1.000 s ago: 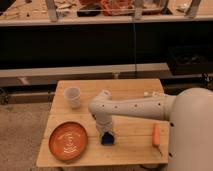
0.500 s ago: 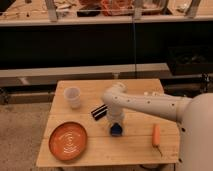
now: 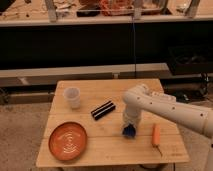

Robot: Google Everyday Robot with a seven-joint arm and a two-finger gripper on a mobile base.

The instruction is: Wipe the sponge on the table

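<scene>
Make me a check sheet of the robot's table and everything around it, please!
Surface: table of light wooden planks.
Job's things: sponge, dark blue, in the gripper right of centre.
Clutter: white cup back left; orange plate front left; black striped bar mid-table; orange stick far right.
Grippers: gripper shut on the sponge.
Cables: one thin line hanging behind the table, maybe a cord.
Surroundings: long shelf behind, things piled on top; speckled floor.

claw [image 3: 130, 128] on sponge [image 3: 129, 133], between bar [image 3: 103, 110] and stick [image 3: 156, 135]
</scene>
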